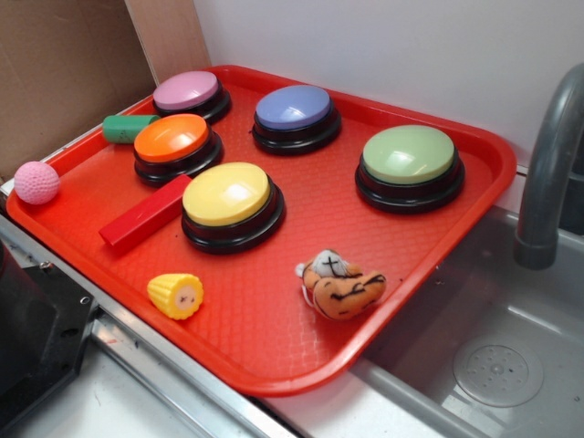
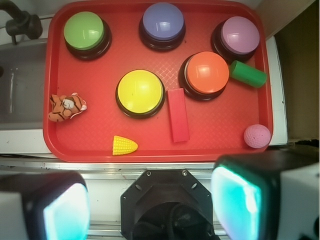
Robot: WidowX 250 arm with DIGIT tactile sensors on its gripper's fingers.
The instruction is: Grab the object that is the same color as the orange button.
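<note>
No text, label or brand can be read in either view. No numbers or signs are shown

The gripper (image 2: 150, 200) hung high with the wrist camera looking straight down. Its two fingers (image 2: 247, 197) filled the bottom corners of the wrist view, pads glowing teal, set wide apart with nothing between them. The black robot base sat between them. The exterior view showed no arm.
</note>
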